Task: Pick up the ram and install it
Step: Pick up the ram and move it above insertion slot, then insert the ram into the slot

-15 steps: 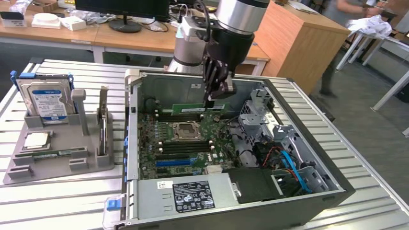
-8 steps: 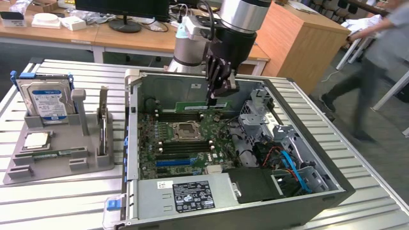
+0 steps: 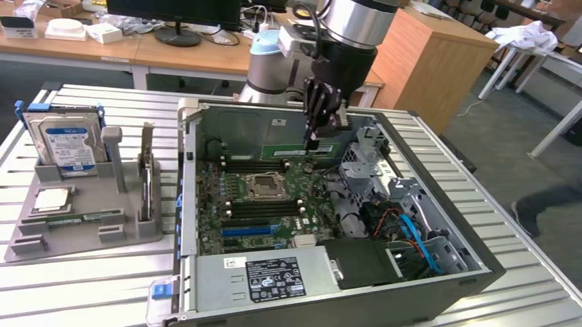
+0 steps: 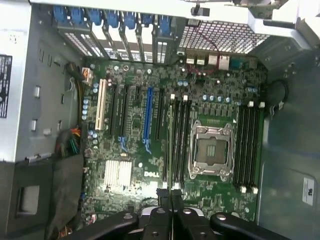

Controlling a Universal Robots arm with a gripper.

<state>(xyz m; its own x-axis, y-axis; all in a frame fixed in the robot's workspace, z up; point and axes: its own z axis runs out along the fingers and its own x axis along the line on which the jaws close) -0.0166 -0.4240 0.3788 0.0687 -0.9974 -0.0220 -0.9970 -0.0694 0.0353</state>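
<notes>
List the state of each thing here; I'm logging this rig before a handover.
gripper: shut on the ram.
ram: held edge-down above the motherboard.
computer case: open, side panel off.
hard drive: upright in the grey holder.
CPU chip: lying flat on the grey holder.

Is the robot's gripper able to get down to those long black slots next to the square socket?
Probably yes. The computer case is open on top, the gripper, shut on the ram, hangs right over the motherboard, and nothing covers the slots.
</notes>
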